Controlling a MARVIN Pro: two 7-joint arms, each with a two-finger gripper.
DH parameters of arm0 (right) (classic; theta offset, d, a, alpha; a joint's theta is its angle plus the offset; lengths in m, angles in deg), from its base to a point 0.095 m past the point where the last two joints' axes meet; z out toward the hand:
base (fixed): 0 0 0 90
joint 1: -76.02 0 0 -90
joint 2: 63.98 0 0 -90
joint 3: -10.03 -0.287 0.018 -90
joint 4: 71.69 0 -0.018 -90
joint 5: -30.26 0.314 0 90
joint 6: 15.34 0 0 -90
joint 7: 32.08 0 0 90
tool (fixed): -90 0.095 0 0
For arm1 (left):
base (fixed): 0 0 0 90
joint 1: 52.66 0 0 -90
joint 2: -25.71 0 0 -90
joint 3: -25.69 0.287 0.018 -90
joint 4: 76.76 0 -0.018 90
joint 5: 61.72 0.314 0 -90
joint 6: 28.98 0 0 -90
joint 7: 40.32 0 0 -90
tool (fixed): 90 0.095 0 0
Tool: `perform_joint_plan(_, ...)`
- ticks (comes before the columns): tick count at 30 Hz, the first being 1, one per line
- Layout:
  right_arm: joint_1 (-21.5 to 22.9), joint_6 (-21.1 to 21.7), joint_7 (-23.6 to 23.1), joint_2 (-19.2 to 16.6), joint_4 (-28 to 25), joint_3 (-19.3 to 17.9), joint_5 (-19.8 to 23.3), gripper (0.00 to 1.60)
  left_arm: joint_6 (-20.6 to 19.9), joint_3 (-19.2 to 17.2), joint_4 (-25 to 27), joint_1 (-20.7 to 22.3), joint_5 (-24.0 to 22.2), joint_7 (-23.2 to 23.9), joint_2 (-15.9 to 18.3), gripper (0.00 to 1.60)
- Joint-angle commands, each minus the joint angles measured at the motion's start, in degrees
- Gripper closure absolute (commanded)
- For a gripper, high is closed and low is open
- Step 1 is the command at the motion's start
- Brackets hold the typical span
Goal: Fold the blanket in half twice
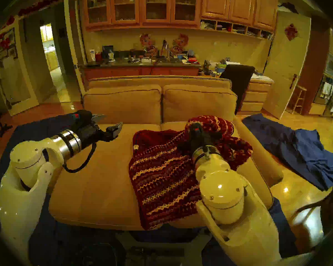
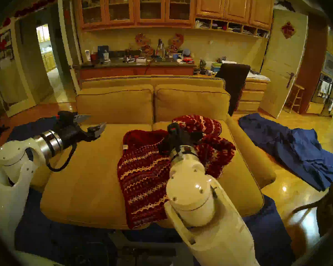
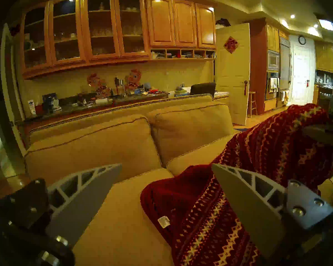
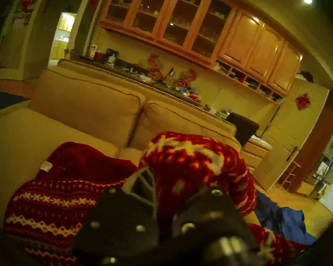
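The dark red blanket with cream zigzag bands lies on the sofa's right seat, partly folded, its plain red reverse showing at the far left corner by a white tag. It also shows in the head stereo right view. My right gripper is shut on a bunched part of the blanket and holds it raised above the far end. One finger shows; the other is hidden by fleece. My left gripper is open and empty above the left seat, left of the blanket.
The tan sofa has two back cushions and a low right arm. A wrinkled blue cloth lies on the wooden floor at the right. A dark blue floor sheet lies under the sofa's front. A wooden chair stands at the near right.
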Motion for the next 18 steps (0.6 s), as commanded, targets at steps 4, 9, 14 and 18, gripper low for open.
perform_joint_plan(4, 3.99, 1.25, 3.66, -2.74, -2.26, 3.50, 6.37, 0.00, 0.59, -0.07, 0.27, 0.35, 0.09, -0.10, -0.14, 0.00)
perform_joint_plan(9, 4.02, 3.16, 0.71, -3.52, -4.49, 3.32, 9.19, 0.01, 0.57, -0.07, 0.27, 0.35, 0.08, -0.10, -0.13, 0.00)
perform_joint_plan(14, 5.43, 5.51, -3.50, -3.84, -6.41, 3.47, 15.10, 0.06, 0.47, -0.09, 0.28, 0.34, 0.04, -0.08, -0.09, 0.00)
perform_joint_plan(18, 6.85, 7.47, -4.97, -3.60, -6.41, 3.56, 17.41, 0.00, 0.48, -0.08, 0.28, 0.34, 0.03, -0.09, -0.08, 0.00)
